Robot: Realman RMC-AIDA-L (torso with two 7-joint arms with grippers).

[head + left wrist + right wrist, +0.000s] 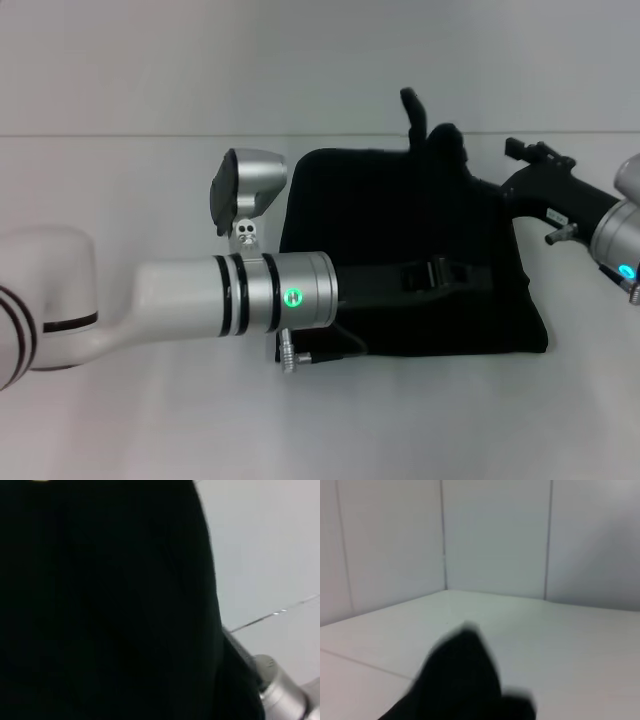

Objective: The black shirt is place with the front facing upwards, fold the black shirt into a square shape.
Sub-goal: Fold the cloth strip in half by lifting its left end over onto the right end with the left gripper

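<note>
Black shirt (pixel 420 230) already folded into near-square bundle, partly lifted off white table (pixel 120 180). Left hand (pixel 445 272) stretched over bundle's middle, finger state unreadable. Right hand (pixel 440 130) at bundle's far edge, raised cloth there; grip unreadable. Soft, light, limp, likely to sag; best pinched at edges or corners.

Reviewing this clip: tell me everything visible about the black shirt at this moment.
The black shirt is plain dark cloth, already folded into a compact, roughly square bundle partly held up above the white table. No lettering or label shows. Its far edge bunches upward into a small peak near the right gripper, which reaches in from the right. The left gripper extends over the bundle's middle, raised above the table. In the left wrist view the cloth fills most of the picture.
</note>
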